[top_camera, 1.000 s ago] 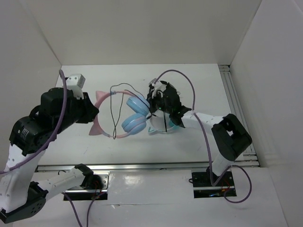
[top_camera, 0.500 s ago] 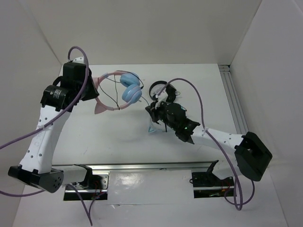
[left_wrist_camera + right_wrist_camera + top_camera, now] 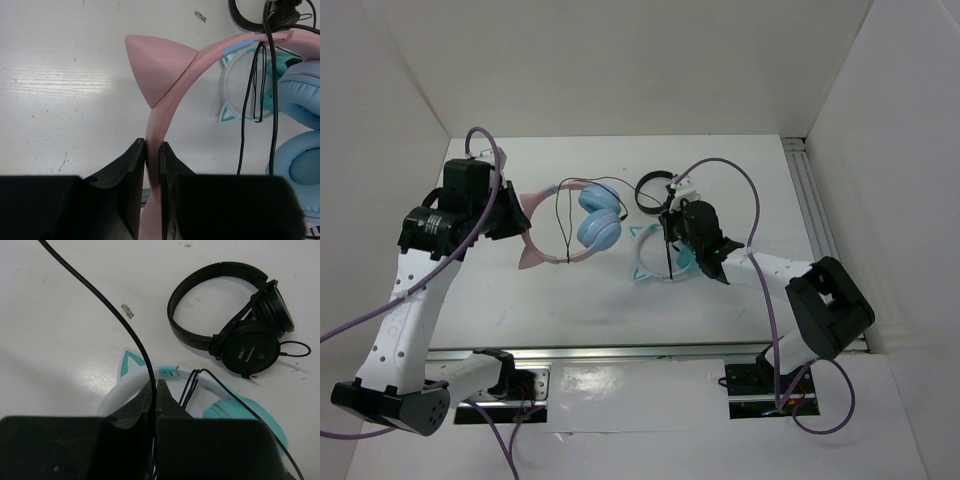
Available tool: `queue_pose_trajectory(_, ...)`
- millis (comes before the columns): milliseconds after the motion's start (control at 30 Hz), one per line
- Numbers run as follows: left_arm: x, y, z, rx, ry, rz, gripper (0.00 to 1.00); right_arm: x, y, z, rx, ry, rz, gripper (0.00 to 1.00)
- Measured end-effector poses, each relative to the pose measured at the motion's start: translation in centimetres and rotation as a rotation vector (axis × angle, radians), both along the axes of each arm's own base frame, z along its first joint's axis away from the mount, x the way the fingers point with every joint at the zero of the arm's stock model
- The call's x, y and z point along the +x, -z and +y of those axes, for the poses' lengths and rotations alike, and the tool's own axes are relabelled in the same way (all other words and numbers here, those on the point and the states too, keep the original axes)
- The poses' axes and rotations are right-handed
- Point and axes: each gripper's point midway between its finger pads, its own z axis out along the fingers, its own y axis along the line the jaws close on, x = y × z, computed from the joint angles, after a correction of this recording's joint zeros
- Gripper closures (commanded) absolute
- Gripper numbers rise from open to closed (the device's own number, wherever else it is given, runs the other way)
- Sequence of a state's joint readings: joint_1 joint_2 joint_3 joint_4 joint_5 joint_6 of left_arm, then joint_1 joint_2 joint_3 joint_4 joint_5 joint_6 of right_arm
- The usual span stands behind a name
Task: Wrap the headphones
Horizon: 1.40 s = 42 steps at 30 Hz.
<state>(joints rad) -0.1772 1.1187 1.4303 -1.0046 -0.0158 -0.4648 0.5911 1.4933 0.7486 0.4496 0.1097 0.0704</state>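
The headphones (image 3: pixel 582 215) have a pink cat-eared headband (image 3: pixel 172 100) and light blue ear cups (image 3: pixel 300 125). My left gripper (image 3: pixel 508 212) is shut on the headband and holds them above the table; in the left wrist view the band (image 3: pixel 152 165) sits between the jaws. Their thin black cable (image 3: pixel 563 225) loops over the band and runs right. My right gripper (image 3: pixel 672 228) is shut on the cable (image 3: pixel 125 330), above the white-and-teal headphones.
White-and-teal cat-ear headphones (image 3: pixel 660 262) lie on the table under my right gripper and also show in the right wrist view (image 3: pixel 190 385). Smaller black headphones (image 3: pixel 650 190) lie behind them. White walls enclose the table on three sides.
My left arm has shifted the pink headphones slightly toward me and right. My right gripper has moved right and back with the cable, its arm folding in.
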Motion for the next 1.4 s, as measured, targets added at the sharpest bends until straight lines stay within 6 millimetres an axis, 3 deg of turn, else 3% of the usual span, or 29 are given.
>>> queue_pose_trajectory(233, -0.3, -0.4, -0.2, -0.018, 0.013, -0.012, 1.0, -0.2, 1.3, 0.0, 0.003, 0.004, 0.027, 1.0)
queue_pose_trajectory(367, 0.1, -1.6, 0.7, -0.012, -0.04, -0.043, 1.0, -1.0, 2.4, 0.1, -0.002, -0.003, 0.047, 1.0)
queue_pose_trajectory(500, 0.8, -3.2, 1.8, -0.026, -0.11, -0.083, 1.0, -3.3, 3.4, 1.8, -0.008, -0.059, 0.071, 1.0)
queue_pose_trajectory(667, 3.5, -3.9, 2.6, -0.06, -0.18, -0.094, 1.0, -7.1, 2.2, 5.1, 0.012, -0.162, 0.052, 1.0)
queue_pose_trajectory(967, 7.6, -0.8, 5.0, -0.055, -0.304, -0.016, 1.0, -13.8, -2.8, 9.5, 0.081, -0.298, -0.023, 1.0)
queue_pose_trajectory(1167, 8.0, 0.9, 6.3, -0.119, -0.358, 0.022, 1.0, -17.1, -3.8, 12.0, 0.067, -0.372, -0.011, 1.0)
queue_pose_trajectory(1400, 8.7, 4.1, 7.0, -0.176, -0.389, 0.099, 1.0, -19.9, -3.7, 16.9, 0.019, -0.476, 0.002, 1.0)
